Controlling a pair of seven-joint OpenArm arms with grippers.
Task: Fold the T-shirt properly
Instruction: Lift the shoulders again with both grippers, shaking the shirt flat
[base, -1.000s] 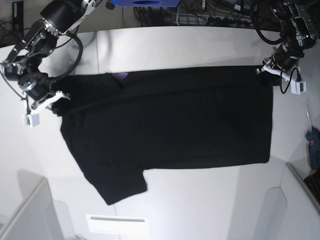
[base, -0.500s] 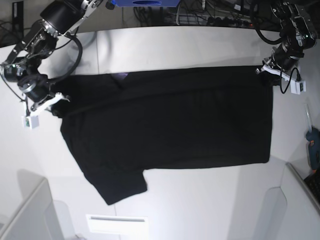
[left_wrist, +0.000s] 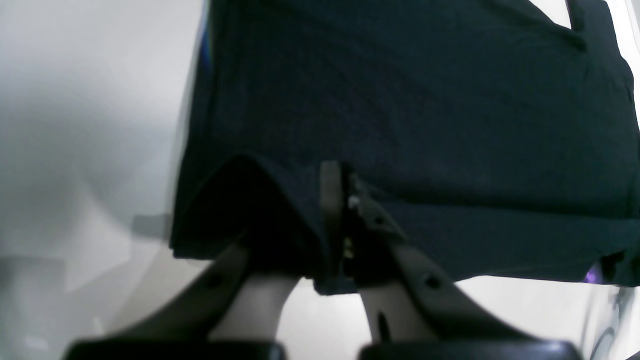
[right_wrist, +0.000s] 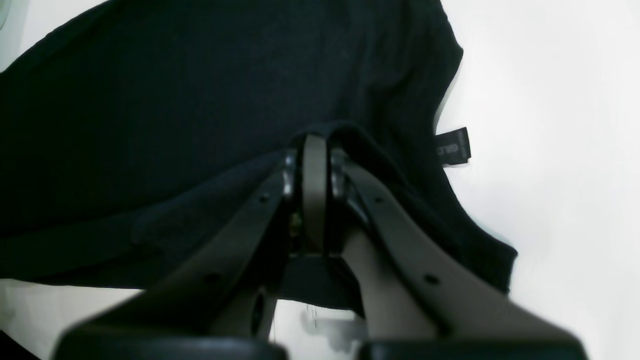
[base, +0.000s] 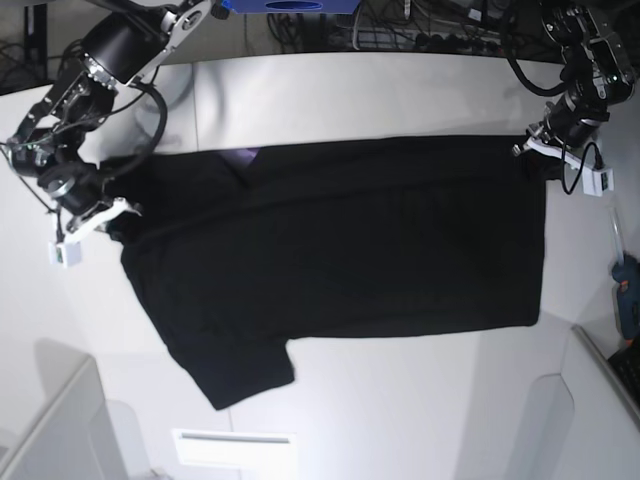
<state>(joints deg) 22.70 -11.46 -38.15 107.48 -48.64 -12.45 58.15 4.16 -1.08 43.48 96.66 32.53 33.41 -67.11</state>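
both grippers pinching t-shirt, neck tag only in right wrist view

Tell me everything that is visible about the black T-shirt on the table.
The T-shirt is black, soft cloth, lying spread across the white table, one short sleeve pointing toward the near edge. A small purple patch shows near the collar, and a small dark neck tag sticks out in the right wrist view. The right gripper is shut on cloth near the collar end; the left gripper is shut on the hem corner. Both pinched edges are raised high.
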